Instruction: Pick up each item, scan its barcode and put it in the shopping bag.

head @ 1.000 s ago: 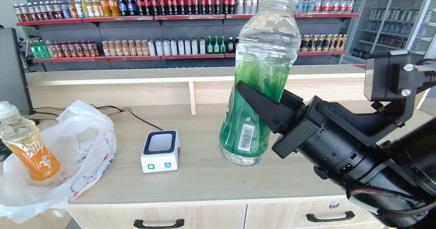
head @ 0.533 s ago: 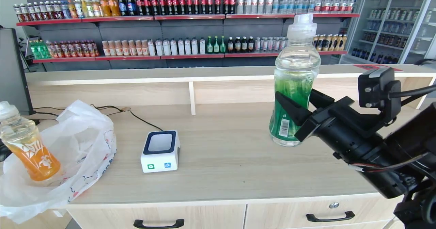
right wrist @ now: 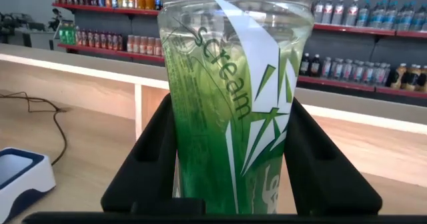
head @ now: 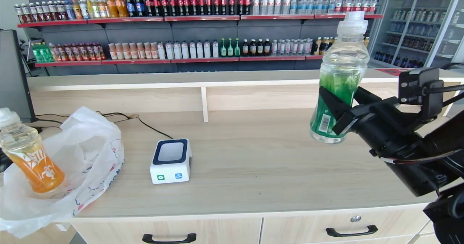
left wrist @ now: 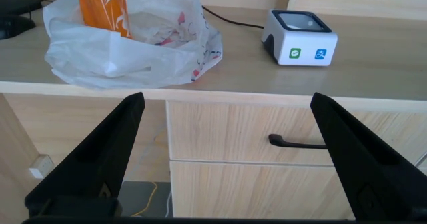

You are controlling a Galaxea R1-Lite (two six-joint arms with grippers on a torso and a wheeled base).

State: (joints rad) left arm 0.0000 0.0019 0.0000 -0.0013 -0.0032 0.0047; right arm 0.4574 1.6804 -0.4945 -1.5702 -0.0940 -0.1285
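Right gripper (head: 339, 91): closed on the green bottle (head: 339, 81), one finger on each side of the labelled waist. The right wrist view confirmed this, with the gripper (right wrist: 233, 164) clasping the bottle (right wrist: 233, 84) from both sides. The bottle stood at the right of the head frame, upright with a slight lean and its pale cap uppermost. A barcode (head: 324, 123) on the lower label faced the camera. The base was held clear of the bench (head: 253, 171).

Left gripper (left wrist: 228, 101): spread wide and holding nothing. It sat low in the left wrist frame, in front of the drawer fronts below the bench edge.

The scanner (head: 171, 160), a small white box with a dark-framed window on top, rested on the bench left of centre, well apart from the green bottle. A dark cable (head: 145, 124) ran across the bench behind it.

The shopping bag (head: 72, 157), of thin white plastic, lay crumpled at the lower left of the head frame and overhung the bench's front edge. An orange bottle (head: 27, 157) stood inside it, tilted slightly. The left wrist view showed the same bag (left wrist: 133, 44), the orange bottle (left wrist: 100, 4) and the scanner (left wrist: 300, 37) near the top of the frame.

Shelves (head: 181, 19) stocked with drinks filled the upper background.
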